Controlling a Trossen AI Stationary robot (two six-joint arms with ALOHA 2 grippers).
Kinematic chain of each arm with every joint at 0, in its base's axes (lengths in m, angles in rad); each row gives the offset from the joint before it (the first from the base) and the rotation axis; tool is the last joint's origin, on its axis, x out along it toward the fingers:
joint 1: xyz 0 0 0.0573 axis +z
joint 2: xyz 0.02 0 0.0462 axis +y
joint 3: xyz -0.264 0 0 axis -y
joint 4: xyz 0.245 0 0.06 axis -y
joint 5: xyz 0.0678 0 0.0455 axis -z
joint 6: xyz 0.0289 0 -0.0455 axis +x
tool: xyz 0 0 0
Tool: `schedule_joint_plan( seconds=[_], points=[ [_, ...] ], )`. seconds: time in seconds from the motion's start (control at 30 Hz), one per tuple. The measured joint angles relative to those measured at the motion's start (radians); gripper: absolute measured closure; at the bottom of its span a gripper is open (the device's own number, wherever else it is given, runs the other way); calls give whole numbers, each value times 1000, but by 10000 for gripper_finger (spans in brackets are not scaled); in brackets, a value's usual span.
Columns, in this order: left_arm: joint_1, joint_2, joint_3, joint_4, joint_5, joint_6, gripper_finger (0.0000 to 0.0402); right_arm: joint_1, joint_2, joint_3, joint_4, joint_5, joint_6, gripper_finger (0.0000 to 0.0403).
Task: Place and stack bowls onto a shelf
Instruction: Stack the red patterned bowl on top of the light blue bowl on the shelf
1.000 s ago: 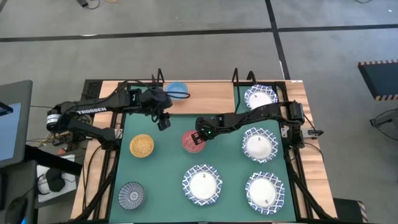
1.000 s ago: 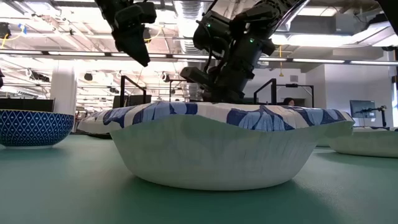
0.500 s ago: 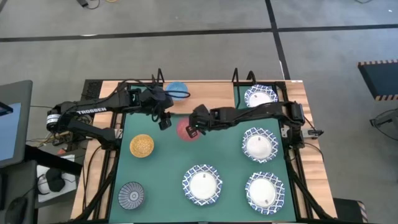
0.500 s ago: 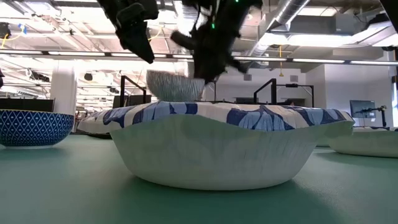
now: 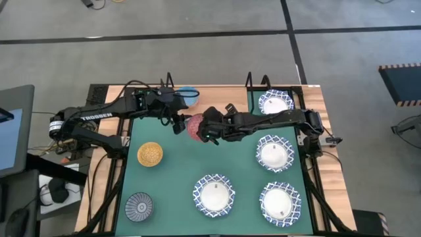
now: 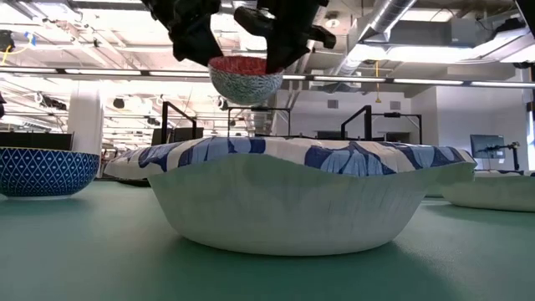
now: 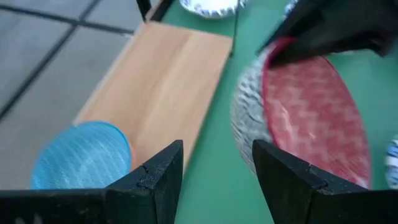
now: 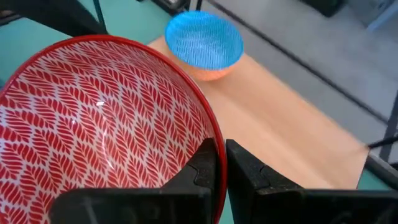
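Observation:
The red bowl hangs above the green mat's far middle, just short of the shelf, with my right gripper shut on it. It shows red-patterned inside in the right wrist view and high up in the low view. My left gripper stands open close at the bowl's left side, its fingers apart from the bowl. A light blue bowl stands on its base on the shelf's left part. My right gripper holds the red bowl's rim on the side toward the table's right, one finger inside the bowl and one outside. The fingers slant down from the right. The bowl is lifted clear of the mat, slightly tilted.
On the mat stand a yellow bowl, a dark-blue striped bowl and three white blue-rimmed bowls. One more white bowl lies at the far right. The shelf's board is bare right of the blue bowl.
My right gripper has lifted the red bowl off the mat and carried it up and toward the far edge, rolling its wrist as it rose. The bowl now hangs clear beside my left gripper, which has stayed near the shelf.

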Motion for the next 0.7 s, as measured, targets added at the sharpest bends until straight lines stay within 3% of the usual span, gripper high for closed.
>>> schedule_joint_plan(
  seconds=[0.27,0.5,0.7],
  points=[
    [1,1,26,8,49,-59,221,-18,0,0,-8,79,-71,361],
    [7,0,26,64,-34,-58,221,2,0,0,70,93,-221,360],
    [9,13,26,78,59,-33,221,23,-1,1,118,172,-276,360]
  ],
)
